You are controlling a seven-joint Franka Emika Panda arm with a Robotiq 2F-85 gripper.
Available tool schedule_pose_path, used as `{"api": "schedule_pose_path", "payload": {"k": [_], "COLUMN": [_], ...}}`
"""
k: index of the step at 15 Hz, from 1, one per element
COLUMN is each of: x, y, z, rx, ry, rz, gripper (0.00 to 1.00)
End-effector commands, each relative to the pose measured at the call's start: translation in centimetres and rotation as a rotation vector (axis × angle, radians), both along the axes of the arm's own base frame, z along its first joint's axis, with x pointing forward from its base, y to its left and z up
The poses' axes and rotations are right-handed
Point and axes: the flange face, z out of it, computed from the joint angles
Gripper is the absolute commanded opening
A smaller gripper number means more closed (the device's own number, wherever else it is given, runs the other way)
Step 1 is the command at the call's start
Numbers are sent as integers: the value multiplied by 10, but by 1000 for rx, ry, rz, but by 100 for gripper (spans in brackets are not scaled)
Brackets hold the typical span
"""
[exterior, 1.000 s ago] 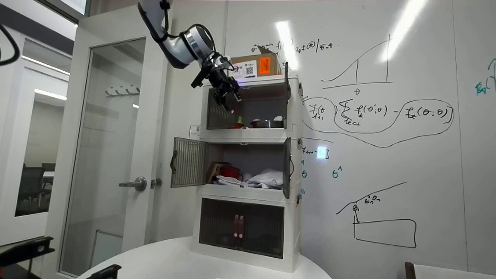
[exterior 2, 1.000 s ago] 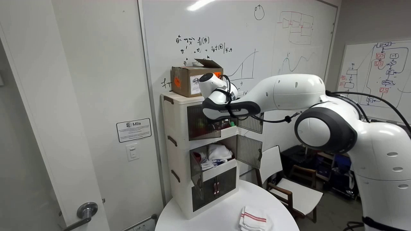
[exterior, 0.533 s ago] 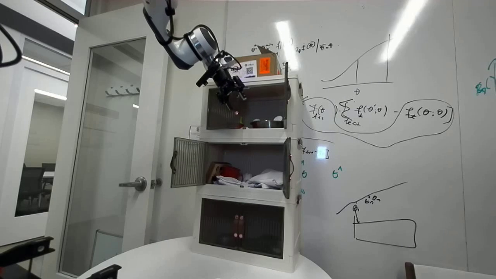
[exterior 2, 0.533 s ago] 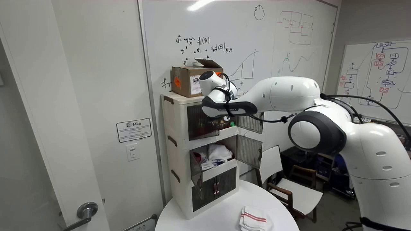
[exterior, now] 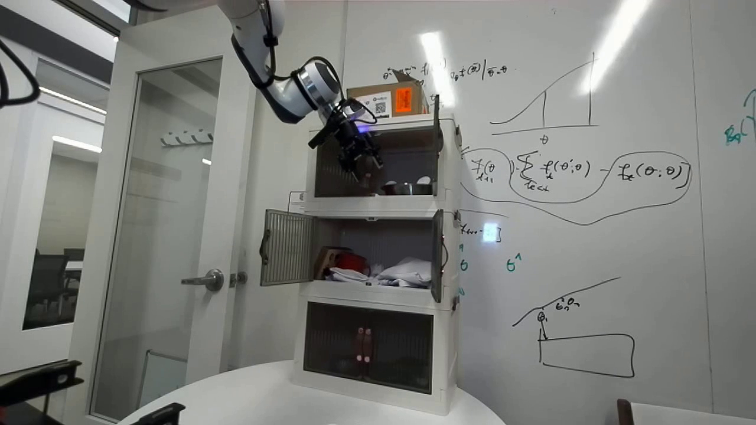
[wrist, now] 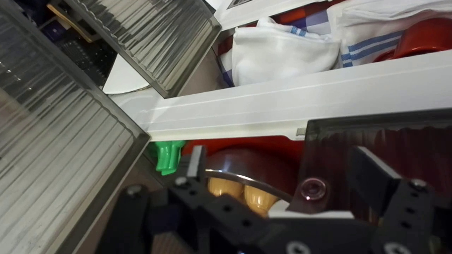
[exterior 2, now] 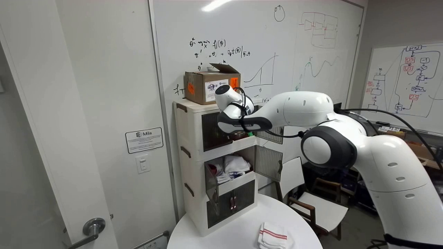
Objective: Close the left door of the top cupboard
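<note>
The top cupboard (exterior: pixel 336 204) is the uppermost compartment. Its left door (exterior: pixel 331 171), a dark ribbed translucent panel, stands almost in line with the front; I cannot tell if it is fully flush. The door also shows in an exterior view (exterior 2: pixel 211 133) and at the right of the wrist view (wrist: pixel 339 151), with its round-ended handle between my fingers. My gripper (wrist: pixel 284 169) is open and holds nothing. One of its fingers (wrist: pixel 370 180) is in front of the door panel; whether it touches is unclear. In an exterior view the gripper (exterior: pixel 368 169) is at the door's free edge.
The top right door (wrist: pixel 63 123) stands open. Both middle doors (exterior: pixel 288 248) (exterior 2: pixel 269 162) are open too, with cloths (exterior: pixel 404 273) inside. A metal pot (wrist: pixel 243 162) and a green item (wrist: pixel 168 155) are in the top cupboard. A cardboard box (exterior 2: pixel 202 88) sits on top.
The left door has swung inward, nearer the cabinet front. My gripper has moved with it, to the right and slightly down in an exterior view. The arm has lowered.
</note>
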Motion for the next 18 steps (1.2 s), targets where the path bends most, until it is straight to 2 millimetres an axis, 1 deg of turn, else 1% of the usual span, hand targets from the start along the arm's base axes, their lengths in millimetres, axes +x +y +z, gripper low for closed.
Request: {"api": "schedule_pose_path", "payload": {"k": [1, 3, 5, 6, 8, 10, 11, 13, 16, 18], "x": [11, 8, 0, -6, -27, -58, -79, -109, -168, -207], "y": [-2, 0, 3, 6, 14, 28, 34, 44, 49, 46], "z": [-1, 5, 16, 22, 37, 54, 60, 69, 75, 76], "rx": [8, 8, 20, 36, 79, 157, 182, 225, 249, 208], "ry": [-22, -28, -32, -21, 27, 96, 127, 203, 358, 454], "rz": [16, 20, 28, 43, 73, 143, 175, 234, 302, 308], "gripper": [100, 100, 100, 100, 100, 100, 100, 100, 100, 100]}}
